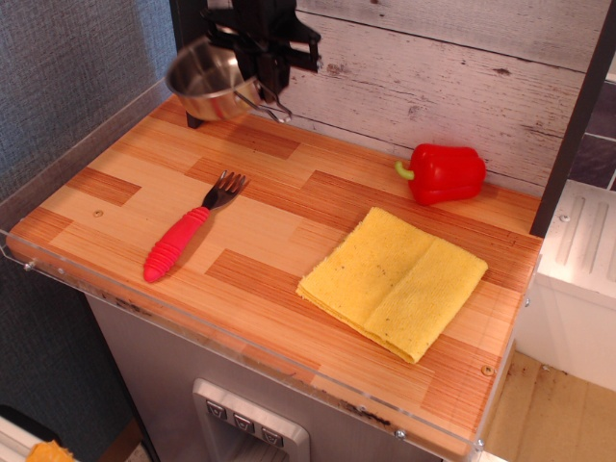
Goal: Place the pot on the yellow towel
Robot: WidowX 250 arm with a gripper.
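The pincer (258, 60) was clenched on the tilted pot (209, 85), held above the desk's (269, 221) far left corner; carriage toward the yellow towel (395, 281) near the front right edge would require levelling and centring before release.

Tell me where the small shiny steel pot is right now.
The small shiny stainless-steel pot hangs tilted in the gripper, lifted off the wooden table at the back-left corner, above and behind the red-handled fork.
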